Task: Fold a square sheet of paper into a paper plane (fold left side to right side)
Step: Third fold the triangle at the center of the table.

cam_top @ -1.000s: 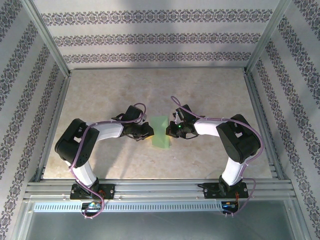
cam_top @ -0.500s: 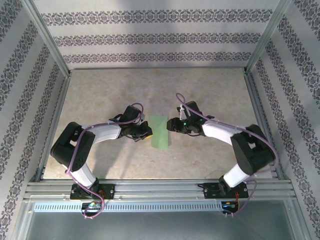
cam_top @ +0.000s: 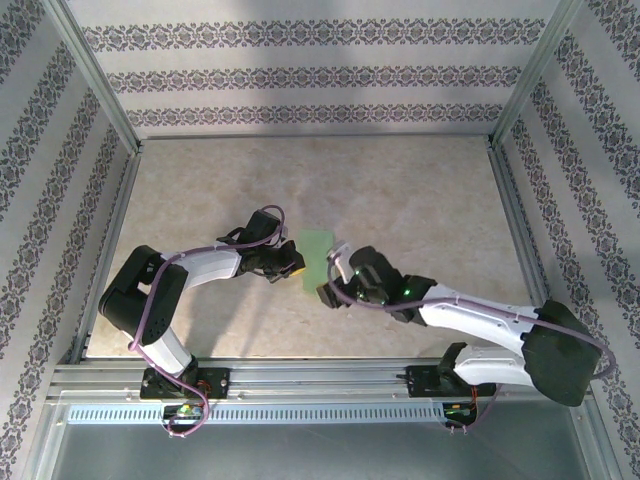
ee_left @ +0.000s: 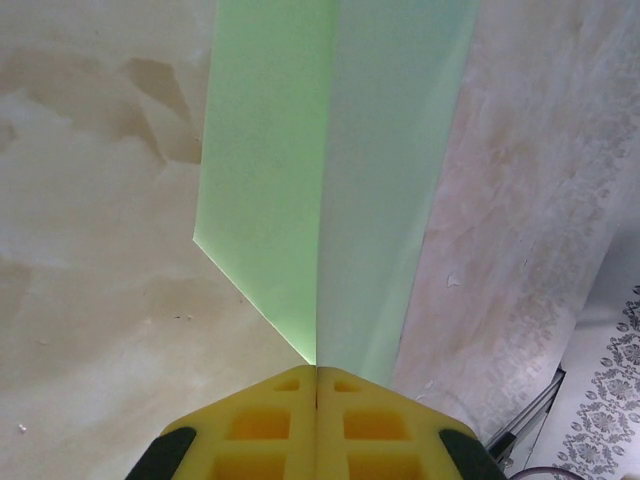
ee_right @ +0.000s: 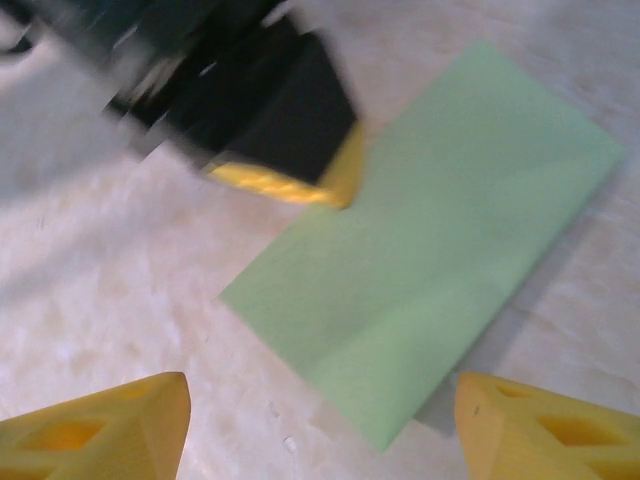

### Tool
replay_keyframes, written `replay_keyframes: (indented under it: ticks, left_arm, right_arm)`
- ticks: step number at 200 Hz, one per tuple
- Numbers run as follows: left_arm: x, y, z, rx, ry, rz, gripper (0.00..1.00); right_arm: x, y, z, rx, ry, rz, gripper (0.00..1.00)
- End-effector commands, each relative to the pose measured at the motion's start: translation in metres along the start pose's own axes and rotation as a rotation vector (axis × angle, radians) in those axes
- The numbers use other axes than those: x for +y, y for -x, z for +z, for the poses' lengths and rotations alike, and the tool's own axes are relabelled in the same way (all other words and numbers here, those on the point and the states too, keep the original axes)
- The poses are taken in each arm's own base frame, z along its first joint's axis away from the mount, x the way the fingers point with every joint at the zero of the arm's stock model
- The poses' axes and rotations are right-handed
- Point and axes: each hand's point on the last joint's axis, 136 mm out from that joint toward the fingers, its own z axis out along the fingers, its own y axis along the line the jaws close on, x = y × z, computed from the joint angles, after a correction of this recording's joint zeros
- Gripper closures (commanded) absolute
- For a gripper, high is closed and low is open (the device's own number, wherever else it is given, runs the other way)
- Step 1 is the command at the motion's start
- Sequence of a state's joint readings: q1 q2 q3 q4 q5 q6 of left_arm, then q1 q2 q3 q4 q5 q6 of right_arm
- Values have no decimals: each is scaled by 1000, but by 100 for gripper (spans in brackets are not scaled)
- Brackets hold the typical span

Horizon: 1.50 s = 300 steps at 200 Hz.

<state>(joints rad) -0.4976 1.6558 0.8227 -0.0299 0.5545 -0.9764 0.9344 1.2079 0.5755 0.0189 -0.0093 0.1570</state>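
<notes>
Far half of table [cam_top: 300, 180] bare: open passage. Centre crowded: left gripper [cam_top: 296, 267], closed, against left edge of folded green sheet [cam_top: 316, 248]; right gripper [cam_top: 328, 291], spread wide, over its near end. Enclosure posts [cam_top: 93, 78] bound the sides.

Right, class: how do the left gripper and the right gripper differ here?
The left gripper is shut; the right gripper is open. The left gripper pinches the edge of the paper; the right gripper holds nothing, its fingers spread beside the paper's end. Both have yellow fingers and point at the paper.
</notes>
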Motion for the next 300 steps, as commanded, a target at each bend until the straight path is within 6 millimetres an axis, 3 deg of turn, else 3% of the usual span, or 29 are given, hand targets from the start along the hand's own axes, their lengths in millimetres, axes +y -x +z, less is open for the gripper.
replay_keyframes:
  ticks: [1, 34, 91, 114, 141, 158, 198, 262, 300]
  left_arm:
    - [-15, -3, -4, 7, -36, 2, 99]
    - [-15, -4, -3, 13, -35, -4, 99]
    - [-14, -5, -2, 17, -31, -5, 99]
    - [-13, -6, -1, 21, -29, -6, 99]
    - [-14, -6, -1, 21, -28, -5, 99]
    - [-14, -7, -1, 23, -28, -3, 99]
    - [-13, -6, 0, 27, -20, 5, 98]
    - [-19, 7, -24, -10, 12, 70, 65]
    - [-11, 15, -50, -26, 61, 101, 60]
  right_arm:
    - [16, -8, 9, -24, -48, -300, 28]
    - [35, -24, 33, 39, -93, -505, 22]
    - [29, -4, 60, 2, -201, -516, 23]
    - [24, 2, 66, -16, -217, -498, 29]
    - [17, 8, 70, -25, -232, -478, 43]
    - [16, 8, 72, -19, -231, -475, 56]
    - [12, 1, 73, 7, -225, -458, 100]
    - [10, -14, 67, 51, -142, -342, 100]
    - [6, -16, 65, 56, -104, -255, 100]
